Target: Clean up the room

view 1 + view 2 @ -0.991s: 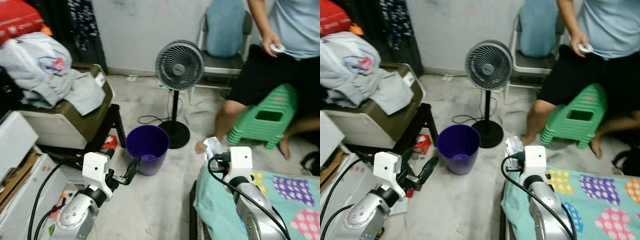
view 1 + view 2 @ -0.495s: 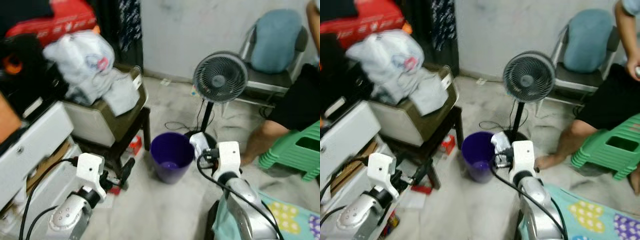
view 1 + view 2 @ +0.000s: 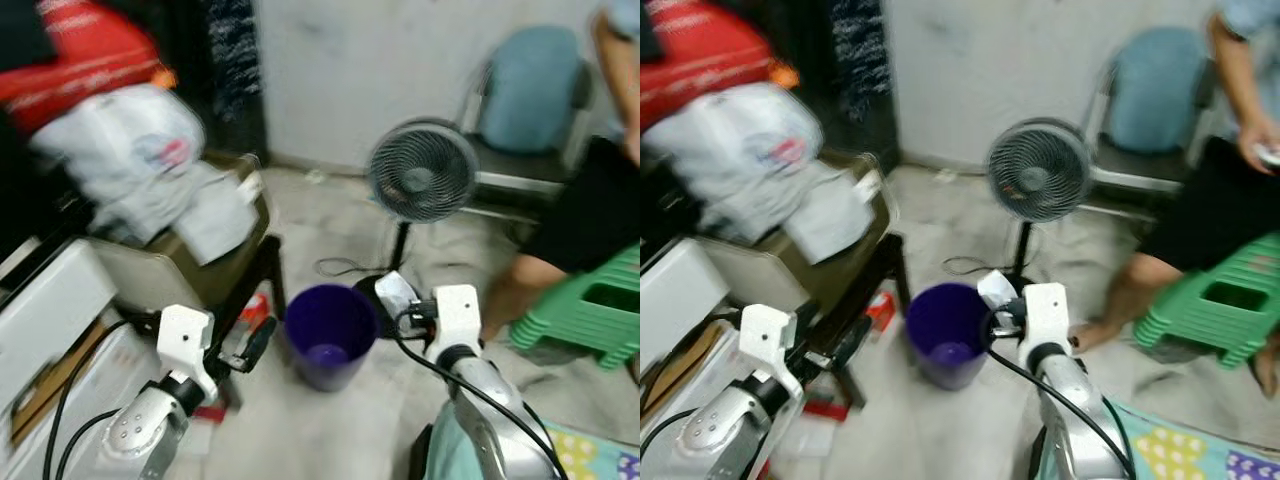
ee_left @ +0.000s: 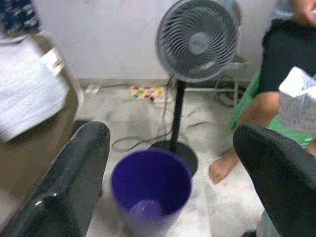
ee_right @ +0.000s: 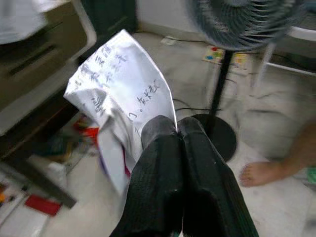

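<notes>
A purple bin (image 3: 330, 335) stands open on the floor in front of me, with nothing in it. My right gripper (image 5: 177, 126) is shut on a crumpled white paper (image 5: 123, 94) with handwriting on it. In the left eye view the paper (image 3: 390, 293) hangs beside the bin's right rim, a little above it. On the bin's left side my left gripper (image 3: 255, 345) is held low, and its fingers (image 4: 84, 163) stand wide open with nothing between them. The left wrist view looks down into the bin (image 4: 150, 185).
A standing fan (image 3: 420, 185) with a cable on the floor is just behind the bin. A low table (image 3: 200, 260) piled with clothes stands at the left. A person sits at the right by a green stool (image 3: 600, 310). A bed corner (image 3: 470, 450) lies under my right arm.
The whole view has swung and blurred as I moved. The bin now sits nearer to my right gripper, which still holds the paper. The left gripper stays open.
</notes>
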You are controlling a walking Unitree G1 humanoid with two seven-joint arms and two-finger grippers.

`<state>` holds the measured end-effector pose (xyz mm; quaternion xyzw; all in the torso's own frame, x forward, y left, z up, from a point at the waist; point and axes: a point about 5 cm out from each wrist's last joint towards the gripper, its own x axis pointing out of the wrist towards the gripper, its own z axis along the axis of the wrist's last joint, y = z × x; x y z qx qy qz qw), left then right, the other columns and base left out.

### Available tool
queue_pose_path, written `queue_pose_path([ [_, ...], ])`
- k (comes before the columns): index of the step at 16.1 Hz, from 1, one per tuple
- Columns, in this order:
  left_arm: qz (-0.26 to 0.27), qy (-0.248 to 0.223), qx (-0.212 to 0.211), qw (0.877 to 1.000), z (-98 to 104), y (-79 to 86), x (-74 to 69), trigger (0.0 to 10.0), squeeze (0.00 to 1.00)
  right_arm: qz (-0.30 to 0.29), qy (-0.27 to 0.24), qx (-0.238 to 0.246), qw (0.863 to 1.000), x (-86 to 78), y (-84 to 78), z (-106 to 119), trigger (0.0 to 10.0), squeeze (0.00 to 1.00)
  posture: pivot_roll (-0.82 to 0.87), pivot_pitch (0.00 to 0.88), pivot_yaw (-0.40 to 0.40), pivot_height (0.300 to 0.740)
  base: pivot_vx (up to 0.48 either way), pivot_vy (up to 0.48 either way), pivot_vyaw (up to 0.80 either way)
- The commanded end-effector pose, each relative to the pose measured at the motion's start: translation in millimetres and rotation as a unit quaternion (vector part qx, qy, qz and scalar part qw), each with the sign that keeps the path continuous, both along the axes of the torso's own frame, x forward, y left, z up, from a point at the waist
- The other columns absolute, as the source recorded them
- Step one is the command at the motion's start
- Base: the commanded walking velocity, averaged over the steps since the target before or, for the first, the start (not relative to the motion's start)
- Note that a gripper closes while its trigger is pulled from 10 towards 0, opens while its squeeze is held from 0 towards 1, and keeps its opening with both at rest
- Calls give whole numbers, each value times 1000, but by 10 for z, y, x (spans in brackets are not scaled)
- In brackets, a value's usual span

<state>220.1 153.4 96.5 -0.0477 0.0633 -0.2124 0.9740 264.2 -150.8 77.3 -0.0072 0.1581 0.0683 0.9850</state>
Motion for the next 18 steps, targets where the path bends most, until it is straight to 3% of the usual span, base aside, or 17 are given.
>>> queue_pose_path([
  [1, -9, 1, -3, 1000, 4, -61, -2, 10000, 0, -10, 3, -5, 1000, 7, -83, 1, 10000, 0, -122, 0, 2, 740, 371, 0, 0],
  [4, -8, 3, -1, 1000, -3, -59, 3, 10000, 0, -4, 1, -11, 1000, 12, -69, 5, 10000, 0, -123, 0, 1, 740, 370, 0, 0],
  [6, -7, 3, 1, 1000, -5, -55, 12, 10000, 0, -4, 1, -8, 1000, 11, -57, 4, 10000, 0, -125, 0, 4, 740, 368, 0, 794],
  [18, -12, 1, 7, 1000, -8, -72, 83, 10000, 0, -25, 7, -12, 1000, 81, -63, -27, 10000, 0, -130, 0, 12, 740, 302, 0, 0],
])
